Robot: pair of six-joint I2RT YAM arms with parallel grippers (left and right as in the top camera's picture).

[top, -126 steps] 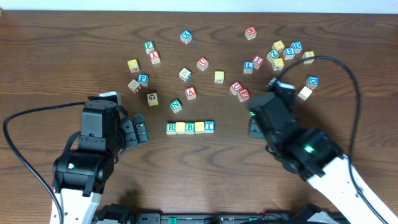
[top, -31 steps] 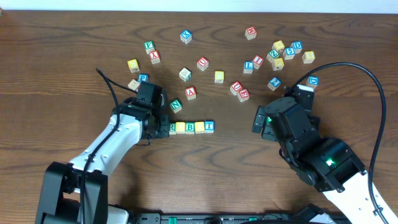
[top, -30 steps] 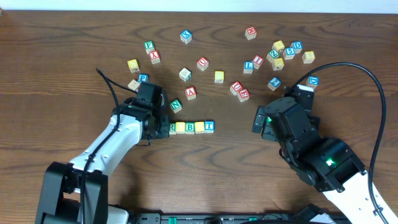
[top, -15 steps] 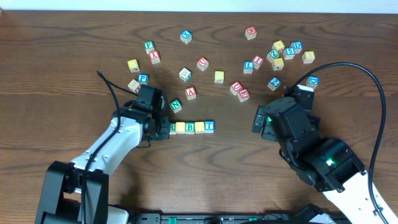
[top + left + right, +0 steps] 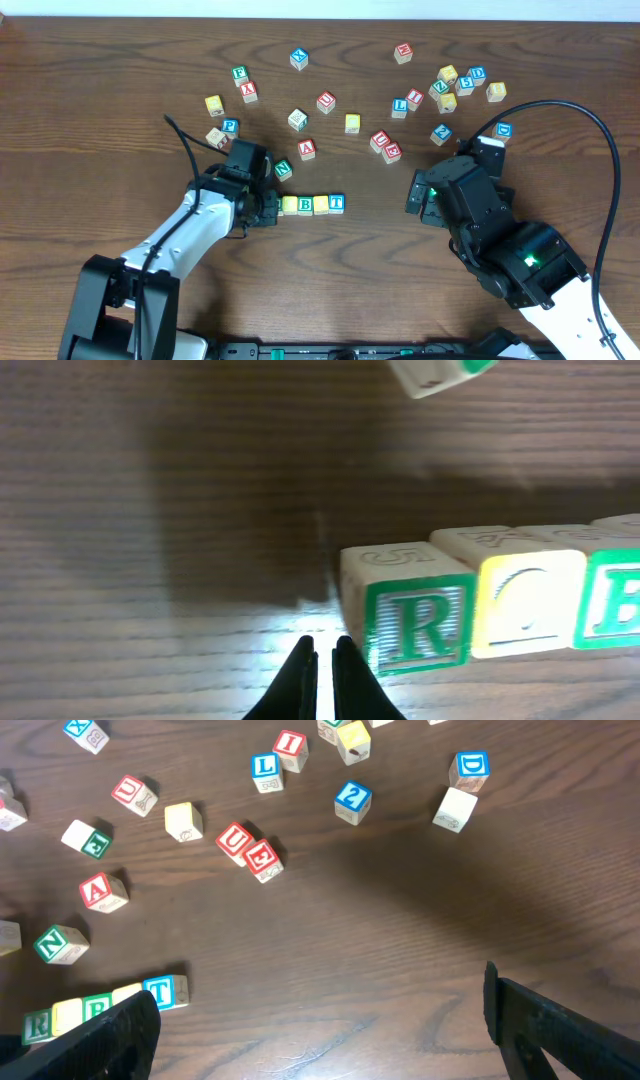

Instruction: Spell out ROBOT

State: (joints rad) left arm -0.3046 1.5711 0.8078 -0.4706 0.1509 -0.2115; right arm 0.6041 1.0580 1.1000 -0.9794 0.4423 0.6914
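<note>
ROBOT row (image 5: 313, 204) lies at the front middle of the table (image 5: 80, 120), its long axis running left to right. At its left end the left gripper (image 5: 322, 652), fingers pinched together and empty, points low at the R cube (image 5: 415, 628) just to its right; whether they touch I cannot tell. That arm reaches forward with its wrist dipped. Next come the first yellow cube (image 5: 290, 205), B cube (image 5: 306, 205), second yellow cube (image 5: 321, 204) and T cube (image 5: 337, 203). Well apart, the right gripper (image 5: 315, 1020) hangs wide and empty; any squaring nudge likely falls to the left arm
</note>
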